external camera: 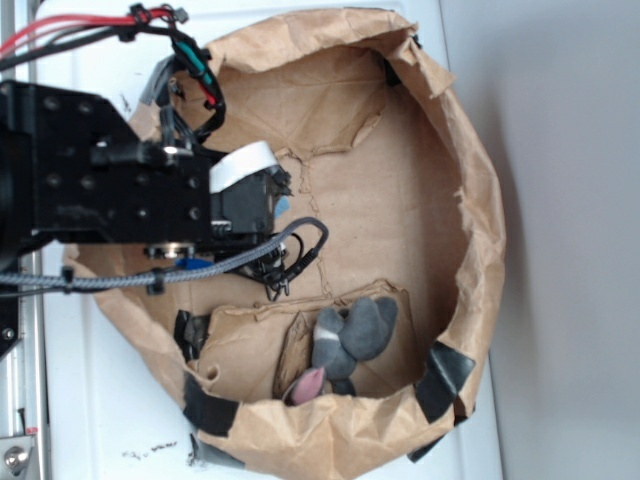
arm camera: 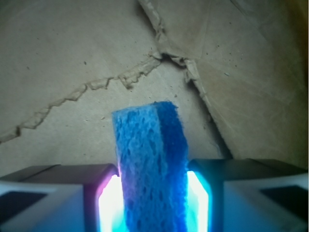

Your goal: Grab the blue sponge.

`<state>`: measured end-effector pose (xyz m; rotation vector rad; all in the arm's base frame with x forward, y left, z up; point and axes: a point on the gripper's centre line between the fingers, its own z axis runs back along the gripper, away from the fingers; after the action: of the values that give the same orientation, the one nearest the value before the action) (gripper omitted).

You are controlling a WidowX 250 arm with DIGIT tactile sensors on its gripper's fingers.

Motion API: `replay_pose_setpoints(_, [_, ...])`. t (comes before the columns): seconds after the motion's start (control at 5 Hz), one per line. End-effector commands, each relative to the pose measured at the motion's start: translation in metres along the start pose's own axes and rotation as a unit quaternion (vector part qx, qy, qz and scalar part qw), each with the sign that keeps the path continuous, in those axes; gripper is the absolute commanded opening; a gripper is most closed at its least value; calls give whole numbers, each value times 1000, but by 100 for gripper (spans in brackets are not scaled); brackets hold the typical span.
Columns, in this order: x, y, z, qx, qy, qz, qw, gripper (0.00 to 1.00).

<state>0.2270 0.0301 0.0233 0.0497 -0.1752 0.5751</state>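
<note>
In the wrist view the blue sponge (arm camera: 149, 145) stands on edge between the two glowing pads (arm camera: 110, 198), porous and speckled, its free end pointing at the brown paper floor. My gripper (arm camera: 152, 176) is shut on it, with both pads pressed against its flat sides. In the exterior view the gripper (external camera: 272, 200) hangs over the left middle of the paper basin. Only a small light-blue sliver of the sponge (external camera: 284, 205) shows at its tip.
A crumpled brown paper basin (external camera: 470, 250) with raised walls surrounds the gripper, with a torn seam (arm camera: 120, 79) across its floor. Grey and pink rounded lumps (external camera: 352, 335) lie at the lower middle. Black tape patches (external camera: 445, 378) sit on the rim. Cables (external camera: 250, 258) trail from the arm.
</note>
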Motion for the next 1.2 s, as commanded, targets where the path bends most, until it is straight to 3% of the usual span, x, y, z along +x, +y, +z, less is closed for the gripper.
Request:
replay_pose_setpoints(0.0, [16,-3,57,-52,-18,10,998,0])
replay_pose_setpoints(0.2, [23,-6,91,-70,-2,15,997,0])
replay_pose_setpoints(0.6, [33,-14,144,-40,2,8,999,0])
replay_pose_setpoints(1.0, [48,-20,159,-38,1,28,999,0])
